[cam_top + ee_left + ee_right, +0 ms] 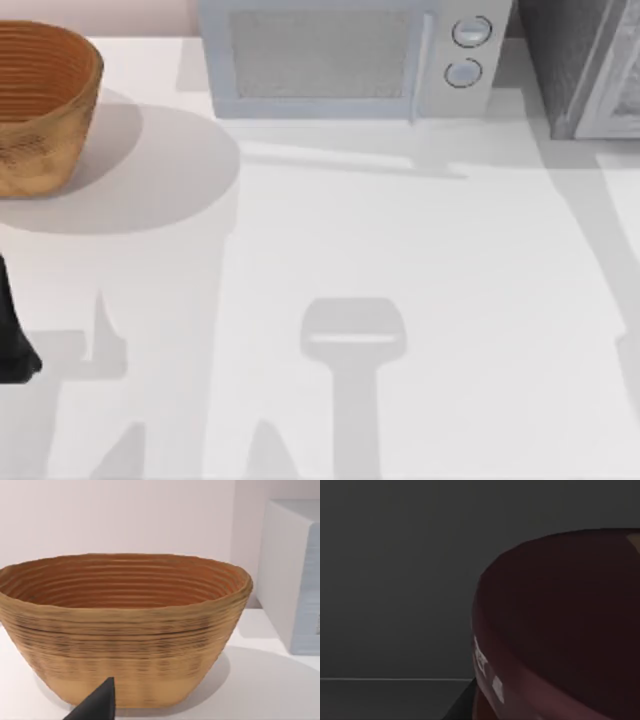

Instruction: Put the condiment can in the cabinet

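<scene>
Maroon-lidded condiment can (560, 625) sat close before the right wrist camera, against dark grey panels.

Dark grey speckled cabinet (580, 60) stood at two o'clock; left arm (12, 330) parked at nine; either gripper's grip couldn't be told.

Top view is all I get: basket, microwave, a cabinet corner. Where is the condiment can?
Observer: The condiment can shows its maroon lid close before the right wrist camera.
Operator: Inside the cabinet?
Observer: Probably: flat dark grey surfaces lie behind it, like the panels of the cabinet, but I can't confirm.
Operator: And the left arm?
Observer: The left arm is at the left edge of the table, its wrist camera facing the side of the basket, with the microwave beyond.
</scene>
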`<act>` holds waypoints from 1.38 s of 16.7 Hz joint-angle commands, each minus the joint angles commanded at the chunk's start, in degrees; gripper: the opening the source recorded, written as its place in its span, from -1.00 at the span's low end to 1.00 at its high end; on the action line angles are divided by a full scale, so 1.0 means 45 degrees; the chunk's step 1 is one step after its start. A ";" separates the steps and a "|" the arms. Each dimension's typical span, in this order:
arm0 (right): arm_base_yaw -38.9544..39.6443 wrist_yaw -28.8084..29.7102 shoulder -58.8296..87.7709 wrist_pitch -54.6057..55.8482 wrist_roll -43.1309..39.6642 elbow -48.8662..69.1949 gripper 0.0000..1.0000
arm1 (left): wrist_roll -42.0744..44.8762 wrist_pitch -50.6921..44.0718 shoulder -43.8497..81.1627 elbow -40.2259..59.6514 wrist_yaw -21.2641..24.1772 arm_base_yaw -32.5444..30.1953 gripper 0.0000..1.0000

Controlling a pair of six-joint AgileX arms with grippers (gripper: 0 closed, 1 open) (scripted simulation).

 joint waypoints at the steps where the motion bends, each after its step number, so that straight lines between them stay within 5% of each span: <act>1: -0.0076 -0.0071 0.0764 0.0084 -0.0004 0.0506 -1.00 | 0.0000 0.0000 0.0000 0.0000 0.0000 0.0000 1.00; 10: -0.0526 -0.0524 0.2957 0.0617 0.0003 0.2627 -1.00 | 0.0000 0.0000 0.0000 0.0000 0.0000 0.0000 1.00; 23: -0.0526 -0.0524 0.2957 0.0617 0.0003 0.2627 0.96 | 0.0000 0.0000 0.0000 0.0000 0.0000 0.0000 1.00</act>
